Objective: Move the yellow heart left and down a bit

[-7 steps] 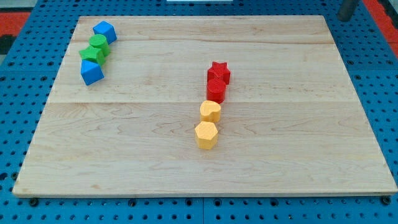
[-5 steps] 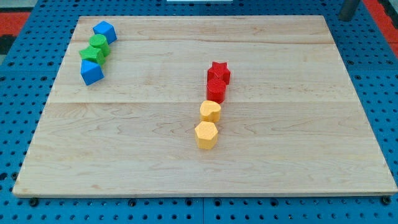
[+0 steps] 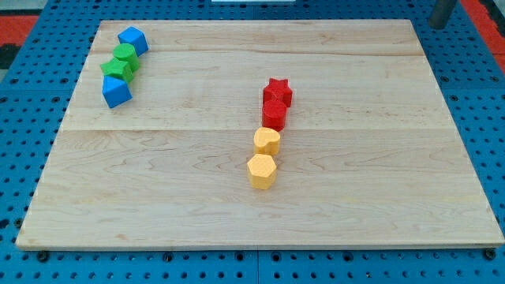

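Setting is presenting as a robotics lab / test bench. A pale wooden board (image 3: 260,205) is lying flat on a blue perforated base plate (image 3: 16,166), w/ regular hole grid showing round all edges of the board. Red surface (image 3: 24,31) is showing beyond the board's top-left corner. Small coloured blocks are sitting on the board as test pieces, e.g. blue cube (image 3: 116,91).

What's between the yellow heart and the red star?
In the camera view, one red block, shape unclear, sits between the yellow heart and the red star, seemingly touching both. My tip is away at the top right.
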